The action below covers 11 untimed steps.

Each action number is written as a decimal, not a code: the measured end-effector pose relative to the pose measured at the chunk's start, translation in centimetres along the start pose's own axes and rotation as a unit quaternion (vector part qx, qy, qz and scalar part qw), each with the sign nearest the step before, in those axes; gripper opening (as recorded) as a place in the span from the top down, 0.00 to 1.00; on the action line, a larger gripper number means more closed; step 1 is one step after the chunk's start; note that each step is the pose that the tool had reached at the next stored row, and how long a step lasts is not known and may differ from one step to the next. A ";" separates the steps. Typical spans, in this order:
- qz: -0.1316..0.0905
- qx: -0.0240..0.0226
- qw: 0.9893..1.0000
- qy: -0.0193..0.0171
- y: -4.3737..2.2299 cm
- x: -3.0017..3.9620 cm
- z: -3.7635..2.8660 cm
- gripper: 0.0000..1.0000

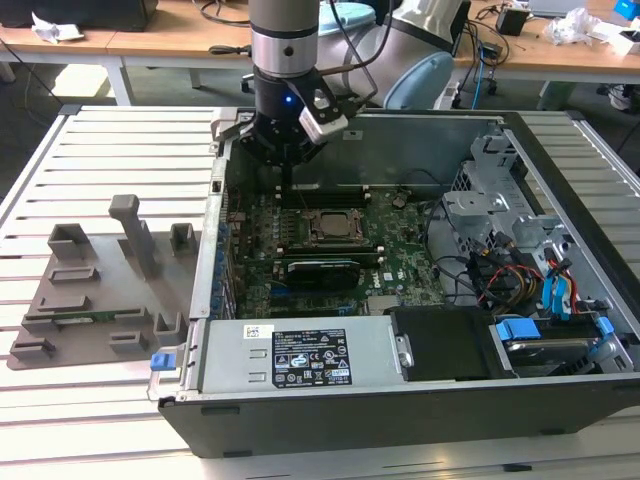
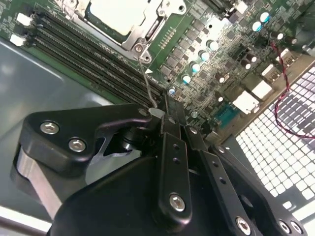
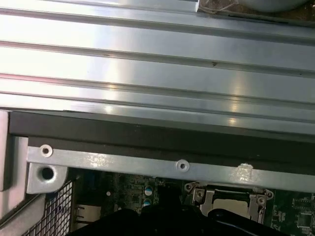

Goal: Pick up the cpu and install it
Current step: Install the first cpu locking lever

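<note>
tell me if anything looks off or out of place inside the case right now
Nothing stands out. The cpu lies flat and square inside its metal-framed socket on the motherboard, not tilted. The gripper hangs just beside the socket, above the memory slots, with its thin socket lever close by.

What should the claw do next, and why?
Probably ease the thin wire lever down toward the motherboard to lock things in. The cpu already sits in the socket, and the claw is right at the lever's free end, which seems raised off the board.
</note>
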<state>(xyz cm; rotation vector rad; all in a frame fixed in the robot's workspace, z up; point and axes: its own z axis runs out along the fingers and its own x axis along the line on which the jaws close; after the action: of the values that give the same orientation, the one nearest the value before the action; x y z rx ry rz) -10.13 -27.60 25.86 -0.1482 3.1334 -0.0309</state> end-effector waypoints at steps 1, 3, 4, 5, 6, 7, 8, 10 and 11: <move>0.000 -0.001 1.000 0.000 -0.11 -0.03 0.01 0.89; 0.000 -0.006 1.000 -0.001 -0.30 -0.18 0.03 0.89; 0.000 -0.011 1.000 -0.001 -0.40 -0.24 0.05 0.89; 0.000 -0.014 1.000 -0.001 -0.48 -0.32 0.06 0.89; 0.000 -0.015 1.000 -0.001 -0.52 -0.39 0.06 0.89; 0.000 -0.015 1.000 -0.001 -0.55 -0.50 0.06 0.89; 0.000 -0.015 1.000 -0.001 -0.56 -0.55 0.06 0.89; 0.000 -0.015 1.000 -0.001 -0.58 -0.69 0.05 0.89; 0.000 -0.015 1.000 -0.001 -0.58 -0.73 0.06 0.89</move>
<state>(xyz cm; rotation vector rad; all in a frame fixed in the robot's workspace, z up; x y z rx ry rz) -9.35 -28.12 25.81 -0.1480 3.1326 0.0166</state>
